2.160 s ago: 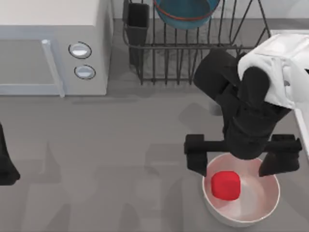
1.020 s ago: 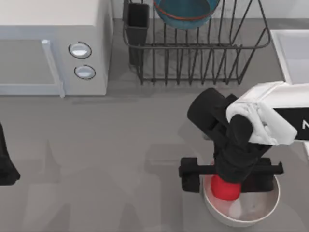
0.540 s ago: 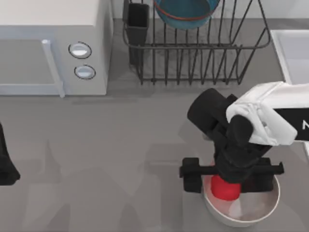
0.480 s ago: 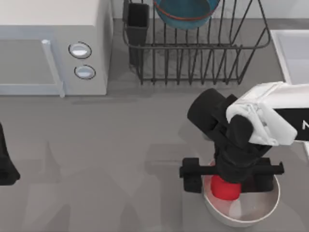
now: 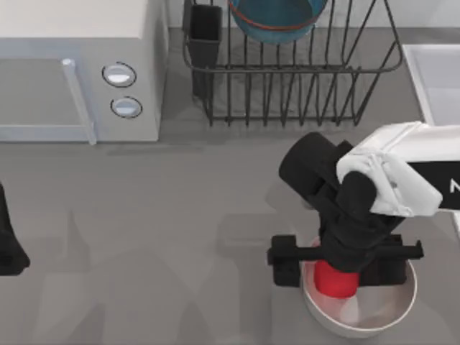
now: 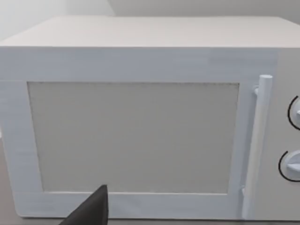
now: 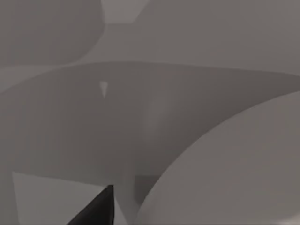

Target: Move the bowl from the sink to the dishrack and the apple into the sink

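Note:
The teal-blue bowl [image 5: 277, 18] leans inside the black wire dishrack [image 5: 302, 86] at the back of the table. A corner of the pale sink [image 5: 438, 72] is visible at the right edge. The red apple [image 5: 332, 282] lies in a white bowl [image 5: 392, 316] near the front right. My right gripper [image 5: 338, 269] is lowered into that white bowl, open, with one finger [image 5: 284, 267] on each side of the apple and close to it. The wrist hides the apple's top. My left arm [image 5: 7, 248] is parked at the left edge.
A white microwave [image 5: 72, 72] fills the back left, and the left wrist view faces its door [image 6: 131, 136]. A dark cutlery cup [image 5: 205, 32] stands at the rack's left corner. Bare grey tabletop lies between the microwave and the white bowl.
Since 2.2 s ago my right gripper has come down from above the white bowl to straddle the apple. Over the last second it has hardly moved.

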### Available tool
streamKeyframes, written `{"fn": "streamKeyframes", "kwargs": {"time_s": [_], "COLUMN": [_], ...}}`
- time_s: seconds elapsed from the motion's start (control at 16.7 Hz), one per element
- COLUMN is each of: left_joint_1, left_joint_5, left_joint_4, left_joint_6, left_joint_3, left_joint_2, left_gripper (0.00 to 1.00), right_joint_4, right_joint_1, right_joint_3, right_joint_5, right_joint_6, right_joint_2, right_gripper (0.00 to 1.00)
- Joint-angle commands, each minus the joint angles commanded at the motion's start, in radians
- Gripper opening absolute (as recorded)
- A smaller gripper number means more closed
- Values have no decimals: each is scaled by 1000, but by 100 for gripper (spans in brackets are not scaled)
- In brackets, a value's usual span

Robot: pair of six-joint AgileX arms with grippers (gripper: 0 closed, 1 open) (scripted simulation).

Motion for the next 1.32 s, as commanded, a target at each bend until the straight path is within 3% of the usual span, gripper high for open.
{"fn": "streamKeyframes", "kwargs": {"time_s": [0.84,1.32], "left_joint_1": [0,0], "left_joint_5": [0,0], "left_joint_4": [0,0], "left_joint_6": [0,0], "left_joint_3": [0,0], "left_joint_2": [0,0], "left_gripper": [100,100], "right_joint_4": [-458,-438], "right_joint_1": [4,-19], "right_joint_3": [281,289], "right_joint_5": [33,9], "right_joint_6": [-12,-14], "right_joint_2": [-207,-217], "right_gripper": [0,0]}}
